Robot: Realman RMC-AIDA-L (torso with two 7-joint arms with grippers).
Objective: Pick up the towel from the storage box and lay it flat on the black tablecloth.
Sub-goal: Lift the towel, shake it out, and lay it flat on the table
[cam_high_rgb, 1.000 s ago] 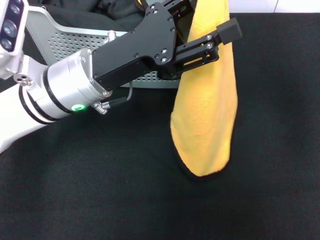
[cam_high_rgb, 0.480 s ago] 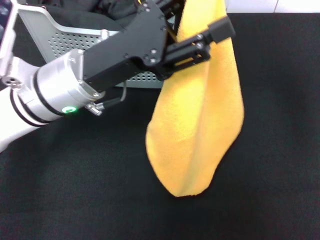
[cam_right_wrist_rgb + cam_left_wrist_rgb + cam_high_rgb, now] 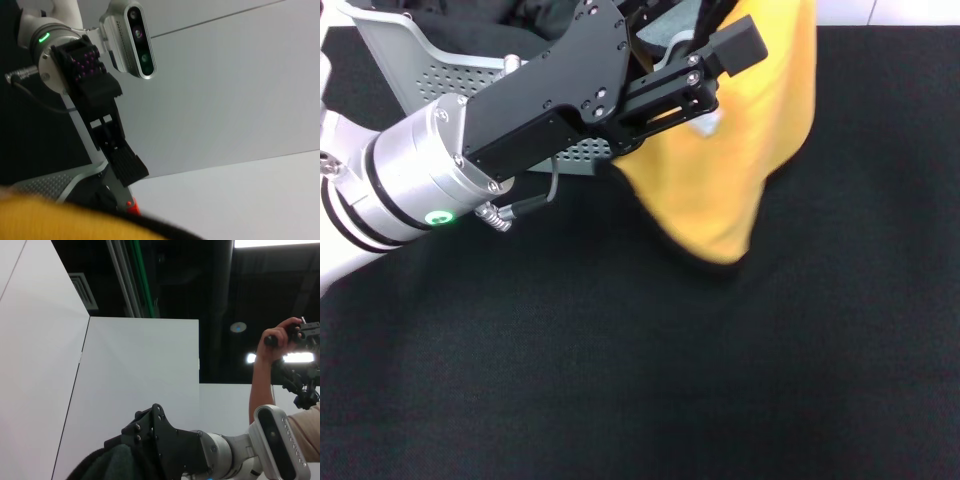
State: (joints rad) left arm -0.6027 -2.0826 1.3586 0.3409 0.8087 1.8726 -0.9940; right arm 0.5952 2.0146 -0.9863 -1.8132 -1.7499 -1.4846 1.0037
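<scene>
The yellow-orange towel (image 3: 745, 150) hangs from above the top edge of the head view, over the black tablecloth (image 3: 620, 380). Its lowest tip is just above the cloth, and its white label (image 3: 705, 125) shows. My left gripper (image 3: 715, 40) reaches in from the left and is shut on the towel's left edge; one finger (image 3: 735, 45) lies across the front of it. The towel also fills the bottom of the right wrist view (image 3: 60, 220). My right gripper's body (image 3: 165, 442) shows in the left wrist view, at the bottom. The grey storage box (image 3: 440, 80) stands at the back left.
Dark fabric (image 3: 540, 15) lies in the storage box behind my left arm. The left arm's silver wrist (image 3: 410, 190) hangs over the cloth's left part. A white wall edge (image 3: 890, 12) runs behind the table. A person holding a controller (image 3: 272, 342) stands far off.
My left gripper has moved up and to the left. The towel has gone from a narrow hanging fold to a wider spread, and its lowest tip has risen off the cloth.
</scene>
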